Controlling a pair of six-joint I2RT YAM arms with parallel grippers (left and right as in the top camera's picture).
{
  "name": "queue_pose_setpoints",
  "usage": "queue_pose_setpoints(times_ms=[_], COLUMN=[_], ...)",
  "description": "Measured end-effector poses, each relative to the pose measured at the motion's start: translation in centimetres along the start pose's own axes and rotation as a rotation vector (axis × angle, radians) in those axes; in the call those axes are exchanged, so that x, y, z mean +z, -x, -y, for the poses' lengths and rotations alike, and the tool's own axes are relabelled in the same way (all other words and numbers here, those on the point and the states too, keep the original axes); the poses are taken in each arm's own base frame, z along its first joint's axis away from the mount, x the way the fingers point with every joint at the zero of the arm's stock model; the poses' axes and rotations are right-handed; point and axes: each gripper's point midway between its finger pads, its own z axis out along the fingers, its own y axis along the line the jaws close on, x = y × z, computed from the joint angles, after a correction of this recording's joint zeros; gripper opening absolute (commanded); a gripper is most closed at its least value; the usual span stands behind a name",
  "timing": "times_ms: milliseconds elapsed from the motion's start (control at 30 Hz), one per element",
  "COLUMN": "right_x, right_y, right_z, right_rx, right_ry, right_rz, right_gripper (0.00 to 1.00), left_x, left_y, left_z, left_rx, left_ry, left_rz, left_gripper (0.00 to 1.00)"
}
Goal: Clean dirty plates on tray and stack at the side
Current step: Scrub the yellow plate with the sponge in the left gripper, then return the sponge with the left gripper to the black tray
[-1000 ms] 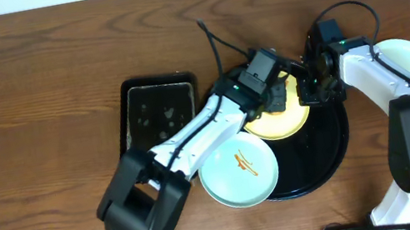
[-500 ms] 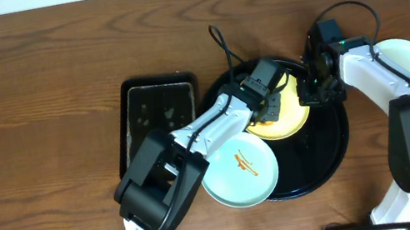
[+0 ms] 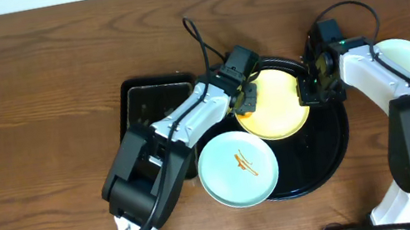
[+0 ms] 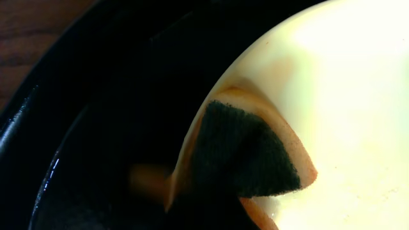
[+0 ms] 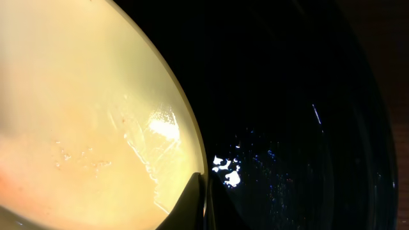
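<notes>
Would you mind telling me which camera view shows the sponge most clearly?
The left wrist view: the sponge fills the middle, its dark scrubbing face and orange edge on the yellow plate. Overhead shows only a small orange bit at the left gripper. The right wrist view misses it.

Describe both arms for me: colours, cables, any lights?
The left arm and right arm both have white link shells between bulky black joints. A black cable loops up from each wrist. Small green lights glow near the right arm's wrist. The left claw and right claw are black.
</notes>
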Motion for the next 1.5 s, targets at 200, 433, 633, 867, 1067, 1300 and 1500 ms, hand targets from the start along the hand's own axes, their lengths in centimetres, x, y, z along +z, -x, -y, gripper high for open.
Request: queue_pose_setpoints(times_ms=[200,433,633,867,1067,1300,1500], right_x=[0.0,0.0,0.0,0.0,0.2,0.8,0.7], right_y=[0.0,0.0,0.0,0.0,0.4,0.6,1.1], right_z=[-0.1,0.0,0.0,-0.1,-0.1,-0.6,-0.8], right_rx=[0.0,0.0,0.0,0.0,-0.002,-0.017,-0.018], right_ry=[0.004,0.003,0.003,0.003,0.007,0.042,0.066], right_rz=[0.0,-0.002,-0.002,-0.002,0.019,0.044,0.062], right_gripper=[0.01,0.01,0.01,0.02,0.01,0.01,0.01], left_x=[-1.1,-7.8,-10.6,-11.4,-11.9,-11.9,-11.9], left_y=[0.2,2.5,1.6,-0.6,-1.3,-1.5,-1.5], left_z=[-0.2,-2.8,-7.2,-13.5,-16.6,-17.0,-17.0], left_rx=[-0.008,-0.052,-0.117,-0.234,-0.305,-0.313,-0.307], left_ry=[-0.007,0.05,0.15,0.254,0.287,0.29,0.29], left_rz=[0.002,0.094,0.061,-0.052,-0.082,-0.087,-0.088], left_gripper=[0.09,0.09,0.09,0.13,0.13,0.13,0.13])
